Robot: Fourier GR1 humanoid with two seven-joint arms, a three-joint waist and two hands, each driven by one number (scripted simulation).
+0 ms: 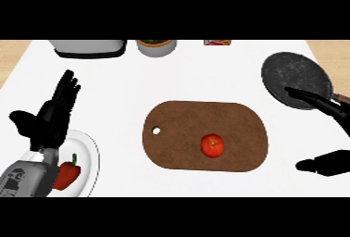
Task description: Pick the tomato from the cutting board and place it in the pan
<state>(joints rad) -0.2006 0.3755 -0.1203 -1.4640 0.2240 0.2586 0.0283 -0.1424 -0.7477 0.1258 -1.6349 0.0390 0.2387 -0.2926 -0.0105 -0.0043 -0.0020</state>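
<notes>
Tomato: the round red tomato is seen on the brown oval wooden cutting board, right of centre
Pan: the dark round metal pan is set at far right, well apart from the board
Right hand: the black right hand is spread apart, nothing held; the tomato lies to its left, nearer than to the other hand
Left hand: the black left hand is rested open, fingers up, at the left edge

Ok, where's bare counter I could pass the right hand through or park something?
Bare counter lies between the plate and the cutting board, and in the wide strip above the board below the back-edge items. The right side is crowded: the right hand overlaps the pan, close to the board's right end.
</notes>
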